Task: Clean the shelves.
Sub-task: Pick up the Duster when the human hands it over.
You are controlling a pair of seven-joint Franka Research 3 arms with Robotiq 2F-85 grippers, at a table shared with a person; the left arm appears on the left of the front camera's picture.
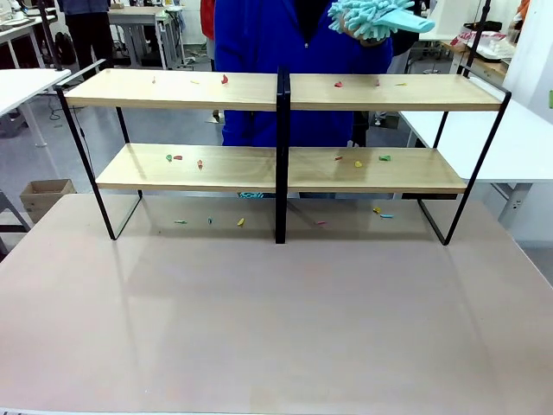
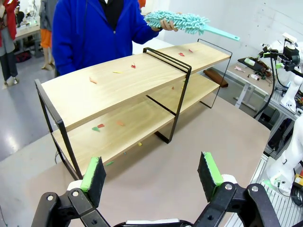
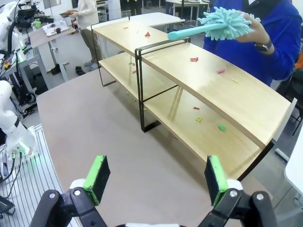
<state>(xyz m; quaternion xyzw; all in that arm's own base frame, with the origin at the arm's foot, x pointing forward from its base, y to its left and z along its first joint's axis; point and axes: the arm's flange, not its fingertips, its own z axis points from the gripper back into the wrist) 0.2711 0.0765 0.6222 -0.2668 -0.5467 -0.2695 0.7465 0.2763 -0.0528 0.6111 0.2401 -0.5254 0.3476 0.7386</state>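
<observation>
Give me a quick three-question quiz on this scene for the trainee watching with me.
1. True or false: a person's hand holds the teal duster clear of the shelves.
2. What litters both boards? A coloured scraps, B coins, C screws.
3. Fill in: the left gripper and right gripper both have jaws standing ____.
Key: 1 true; 2 A; 3 open.
</observation>
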